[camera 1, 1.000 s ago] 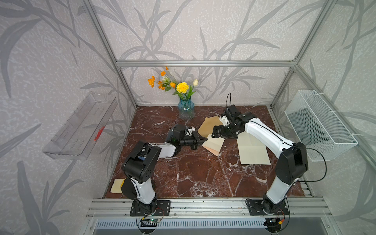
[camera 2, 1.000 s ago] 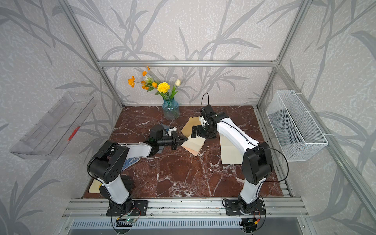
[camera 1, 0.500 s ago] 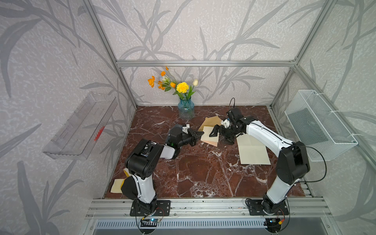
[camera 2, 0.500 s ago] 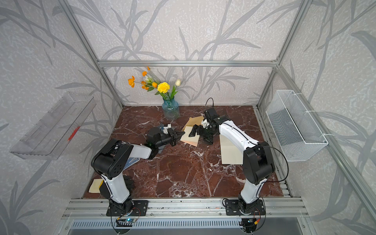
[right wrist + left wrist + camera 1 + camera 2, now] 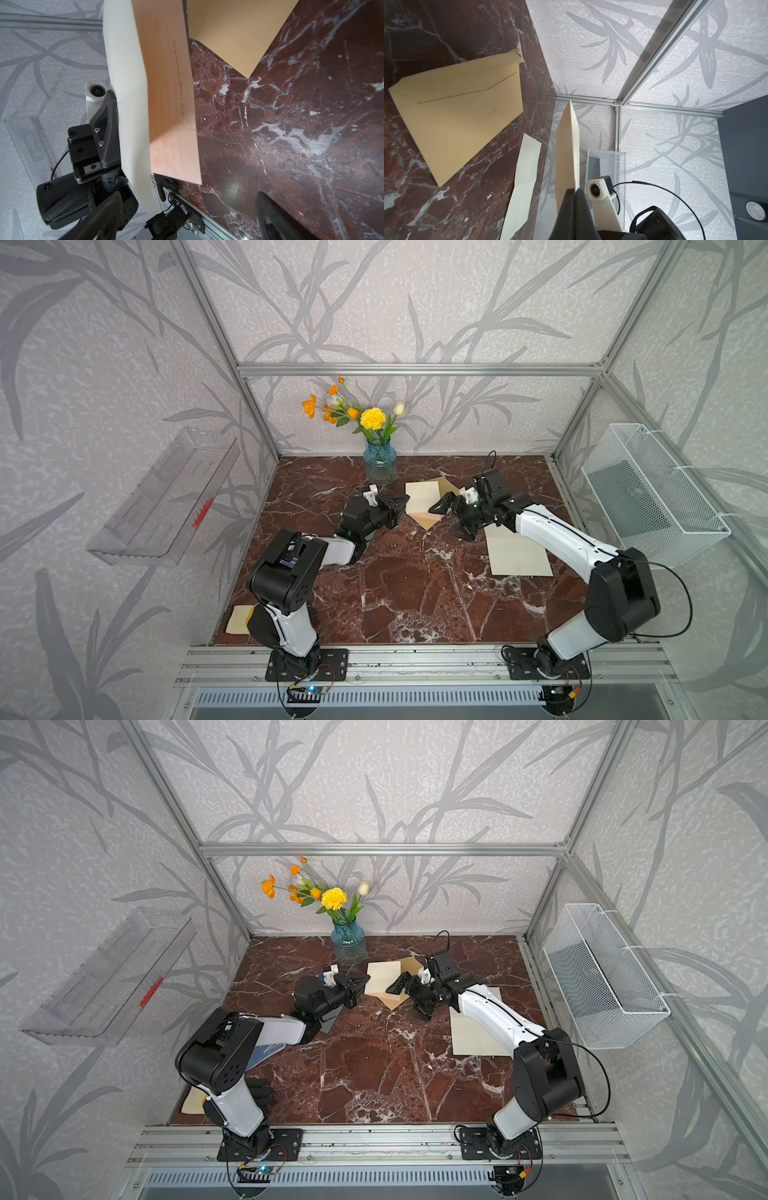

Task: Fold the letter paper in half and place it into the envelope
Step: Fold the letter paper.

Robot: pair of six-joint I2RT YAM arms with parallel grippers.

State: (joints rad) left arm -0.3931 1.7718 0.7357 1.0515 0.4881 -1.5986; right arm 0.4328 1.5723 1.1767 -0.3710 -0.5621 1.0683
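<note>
Reaching inward, left pincer [image 5: 401,503] clamps the folded letter paper [image 5: 422,497] upright; right pincer [image 5: 453,519] gapes wide beside it.

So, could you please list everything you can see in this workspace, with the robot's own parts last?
Table: one, dark red marble, cell floor.
Vase: one, blue glass, back of the table.
Flowers: one bunch, orange, yellow and white, in the vase.
Envelope: one, tan, flat on the table.
Folded letter paper: one, cream, held up above the envelope.
Flat sheet: one, cream, right side of the table.
Small paper piece: one, pale yellow, near-left table corner.
Tray: one, clear, left wall.
Basket: one, white wire, right wall.
Left end effector: one, black, shut on the paper.
Right end effector: one, black, open, beside the paper.
</note>
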